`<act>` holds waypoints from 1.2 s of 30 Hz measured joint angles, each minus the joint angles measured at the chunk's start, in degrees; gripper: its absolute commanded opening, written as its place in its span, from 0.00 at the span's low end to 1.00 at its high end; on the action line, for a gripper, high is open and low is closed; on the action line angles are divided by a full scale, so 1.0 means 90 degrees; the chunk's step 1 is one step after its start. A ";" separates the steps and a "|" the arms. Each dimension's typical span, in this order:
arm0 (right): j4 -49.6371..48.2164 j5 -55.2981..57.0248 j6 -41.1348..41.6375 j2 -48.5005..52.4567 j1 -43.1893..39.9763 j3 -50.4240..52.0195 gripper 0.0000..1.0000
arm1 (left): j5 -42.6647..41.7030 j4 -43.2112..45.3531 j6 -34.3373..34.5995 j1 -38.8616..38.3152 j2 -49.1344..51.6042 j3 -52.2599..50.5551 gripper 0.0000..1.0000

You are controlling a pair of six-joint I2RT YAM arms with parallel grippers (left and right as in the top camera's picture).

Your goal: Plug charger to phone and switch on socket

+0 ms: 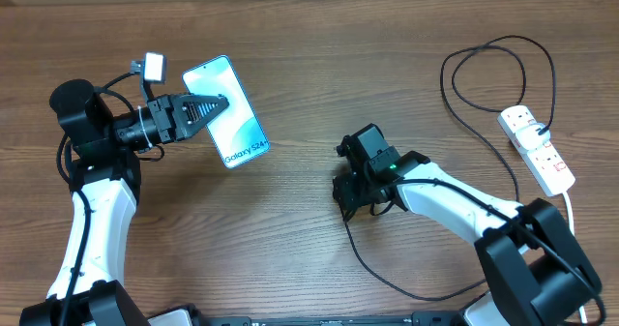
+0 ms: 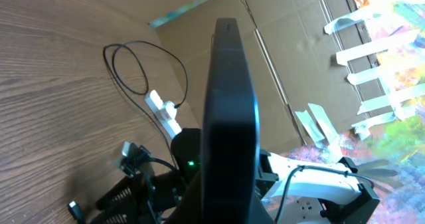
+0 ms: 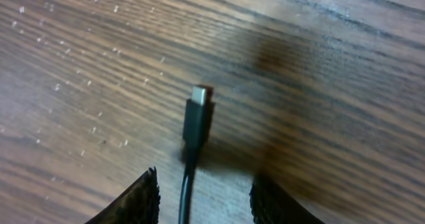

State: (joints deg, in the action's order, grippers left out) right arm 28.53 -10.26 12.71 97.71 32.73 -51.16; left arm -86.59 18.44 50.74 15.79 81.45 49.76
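Wooden table (image 1: pixel 309 55), phone (image 2: pixel 229 111) edge-on, charger (image 3: pixel 196 121) cropped

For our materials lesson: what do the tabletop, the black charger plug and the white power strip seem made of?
Brown tabletop: wood or wood-look laminate, matt; streaked grain shows. Thin black charger cable: likely matt plastic plug body, silvery, probably metal, tip. White elongated power strip: apparently smooth moulded plastic, mostly white.
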 measured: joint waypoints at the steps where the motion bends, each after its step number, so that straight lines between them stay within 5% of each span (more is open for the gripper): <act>1: -0.0046 0.0000 0.0019 0.0046 0.0000 0.0000 0.44 | 0.0000 0.0000 0.0000 0.0000 0.0000 0.0000 0.04; 6: -0.0423 0.0046 0.0041 0.0180 0.0151 -0.0010 0.43 | 0.0000 -0.0056 -0.0017 0.0000 0.0000 0.0000 0.04; 10: -0.0571 0.0253 0.0058 0.0321 0.0359 -0.0087 0.31 | -0.0002 -0.0085 -0.0017 0.0000 0.0000 0.0000 0.04; 20: -0.0272 0.0403 0.0262 0.0425 0.0406 -0.0265 0.30 | -0.0002 -0.0097 -0.0017 0.0000 0.0000 0.0000 0.04; 24: -0.0257 0.0423 0.0228 0.0440 0.0408 -0.0262 0.04 | -0.0002 -0.0097 -0.0017 0.0000 0.0000 0.0000 0.04; 32: -0.0141 0.0449 0.0253 0.0474 0.0403 -0.0299 0.04 | -0.0002 -0.0100 -0.0017 0.0000 0.0000 0.0000 0.04; 36: 0.0787 0.0187 0.0095 0.0551 0.0240 -0.0624 0.04 | -0.0002 -0.0100 -0.0019 -0.0007 0.0000 0.0000 0.04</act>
State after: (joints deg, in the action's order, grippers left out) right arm 35.62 -8.58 13.56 102.67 34.89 -56.77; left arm -86.61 17.54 50.57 15.73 81.45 49.76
